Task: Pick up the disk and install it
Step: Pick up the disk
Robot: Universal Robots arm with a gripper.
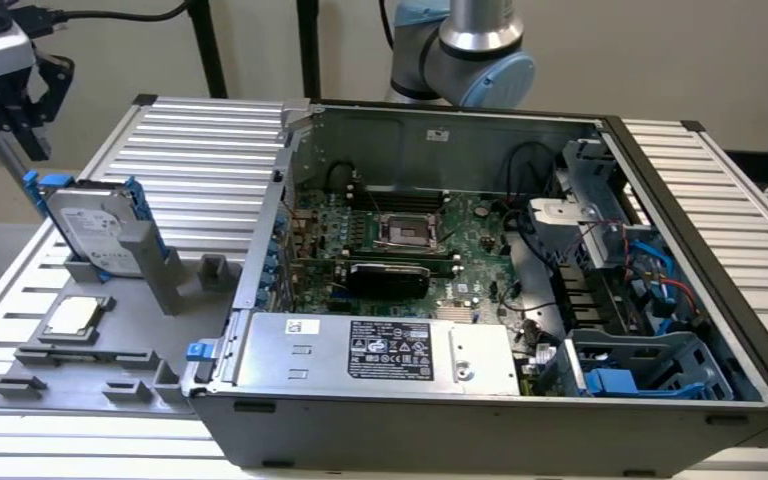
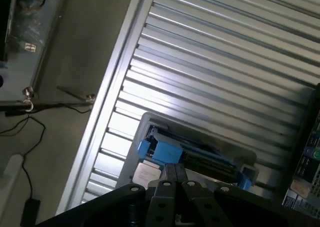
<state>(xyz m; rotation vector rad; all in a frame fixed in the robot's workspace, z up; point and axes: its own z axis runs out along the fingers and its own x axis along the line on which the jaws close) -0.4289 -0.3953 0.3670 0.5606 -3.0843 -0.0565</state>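
Observation:
The disk (image 1: pixel 95 228) stands on edge in a grey holder (image 1: pixel 157 290) on the exterior view's left, a silver-grey drive with a white label and blue rails. My gripper (image 1: pixel 27 140) hangs above it and a little further toward that left, clear of it. In the wrist view the gripper (image 2: pixel 175 173) is shut with nothing between its fingers. The disk (image 2: pixel 200 154) shows edge-on just beyond the fingertips, its blue rails visible.
A small square CPU chip (image 1: pixel 71 318) lies in the holder in front of the disk. The open computer case (image 1: pixel 491 260) stands on the exterior view's right, with a silver power supply (image 1: pixel 384 350) and a blue drive bay (image 1: pixel 638 370). The table (image 2: pixel 225 62) is ribbed aluminium.

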